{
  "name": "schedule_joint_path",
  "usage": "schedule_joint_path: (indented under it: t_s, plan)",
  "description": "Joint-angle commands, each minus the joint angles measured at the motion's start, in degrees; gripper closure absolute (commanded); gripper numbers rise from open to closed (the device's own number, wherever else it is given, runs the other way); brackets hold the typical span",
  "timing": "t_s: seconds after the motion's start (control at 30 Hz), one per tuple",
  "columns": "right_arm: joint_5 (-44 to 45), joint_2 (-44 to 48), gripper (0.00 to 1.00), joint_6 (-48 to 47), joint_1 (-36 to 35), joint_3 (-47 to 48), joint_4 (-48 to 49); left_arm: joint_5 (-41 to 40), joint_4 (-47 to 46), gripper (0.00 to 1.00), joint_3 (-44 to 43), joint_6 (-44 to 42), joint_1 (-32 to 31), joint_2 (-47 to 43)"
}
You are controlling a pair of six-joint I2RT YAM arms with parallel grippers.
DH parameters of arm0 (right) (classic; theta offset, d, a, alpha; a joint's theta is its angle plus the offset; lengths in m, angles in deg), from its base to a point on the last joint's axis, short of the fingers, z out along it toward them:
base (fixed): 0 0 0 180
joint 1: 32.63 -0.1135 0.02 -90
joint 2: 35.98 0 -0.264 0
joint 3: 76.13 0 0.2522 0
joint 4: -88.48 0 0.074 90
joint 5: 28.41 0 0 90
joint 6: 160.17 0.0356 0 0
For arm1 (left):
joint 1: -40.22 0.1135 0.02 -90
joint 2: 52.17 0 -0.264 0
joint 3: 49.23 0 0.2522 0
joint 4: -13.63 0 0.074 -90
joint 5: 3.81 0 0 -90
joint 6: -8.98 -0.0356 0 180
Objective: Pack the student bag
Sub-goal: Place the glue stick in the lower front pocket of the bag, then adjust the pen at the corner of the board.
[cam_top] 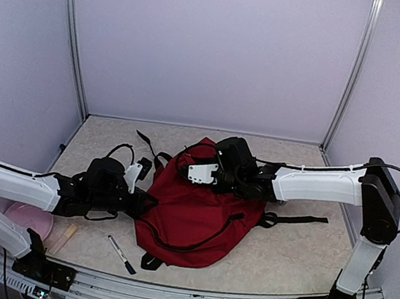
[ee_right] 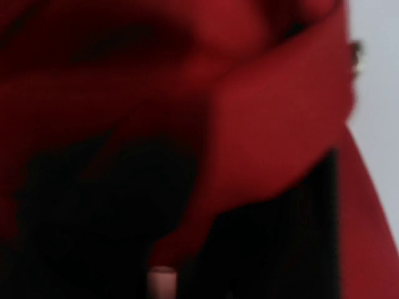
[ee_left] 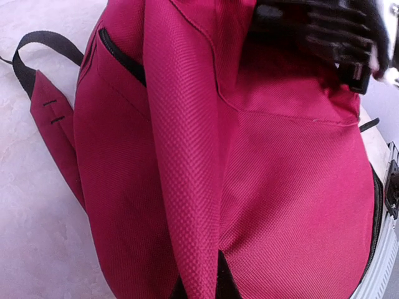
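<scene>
On the table [cam_top: 285,260], at its middle, the student bag [cam_top: 191,218] is laid flat. A fold at its left edge is pinched by the closed left gripper [cam_top: 147,201]. The right gripper [cam_top: 196,175] is buried in the bag's top, and whether it is open or closed cannot be told. A pen [cam_top: 121,254] is seen near the front edge.

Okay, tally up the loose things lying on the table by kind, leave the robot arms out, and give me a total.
Student bag: 1
Marker pen: 1
Pink dish: 1
Pale stick-shaped item, too small to identify: 1
Total: 4
</scene>
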Motion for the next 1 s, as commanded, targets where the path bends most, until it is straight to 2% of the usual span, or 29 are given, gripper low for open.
schedule_joint_path:
  t_s: [0.0, 0.03, 0.1, 0.17, 0.27, 0.3, 0.4, 0.47, 0.6, 0.8, 0.97]
  plan:
    - [4.4, -0.7, 0.52, 1.9, 0.6, 2.3, -2.1, -0.9, -0.8, 0.98, 0.8, -1.0, 0.6, -2.6]
    - [4.1, -0.5, 0.47, 3.3, 0.5, 2.9, -3.2, -1.1, -0.5, 0.90, 0.6, -1.1, 0.6, -2.9]
    - [2.3, 0.4, 0.43, 6.7, 0.2, 4.4, -6.3, -1.9, 1.3, 0.65, -0.4, -1.2, 0.7, -3.4]
    - [-2.3, 2.6, 0.39, 11.0, -0.4, 6.7, -11.0, -3.5, 4.7, 0.45, -2.5, -2.0, 0.7, -4.5]
    - [-14.7, 8.0, 0.35, 17.1, -0.6, 8.2, -14.7, -9.3, 12.4, 0.29, -7.7, -2.6, 0.8, -6.1]
    - [-18.8, 9.8, 0.33, 18.3, -0.6, 7.7, -14.8, -11.9, 17.4, 0.25, -10.0, -2.1, 0.9, -6.2]
    - [-30.5, 13.6, 0.32, 21.9, -0.5, 6.7, -15.4, -20.5, 33.3, 0.22, -16.5, 6.0, 2.4, -4.8]
    - [-35.0, 15.0, 0.32, 25.3, -0.5, 6.3, -15.3, -23.7, 44.2, 0.22, -19.3, 14.2, 4.2, -3.7]
    - [-39.4, 17.4, 0.32, 29.8, -0.6, 3.6, -13.5, -27.9, 61.3, 0.20, -18.2, 28.4, 6.7, -4.2]
    - [-40.3, 19.9, 0.32, 30.8, -0.5, -0.8, -10.8, -25.1, 70.8, 0.18, -9.4, 46.8, 10.9, -6.0]
    - [-41.6, 20.4, 0.32, 30.7, -0.5, -2.3, -10.4, -26.7, 70.6, 0.14, -4.5, 55.3, 14.2, -7.4]
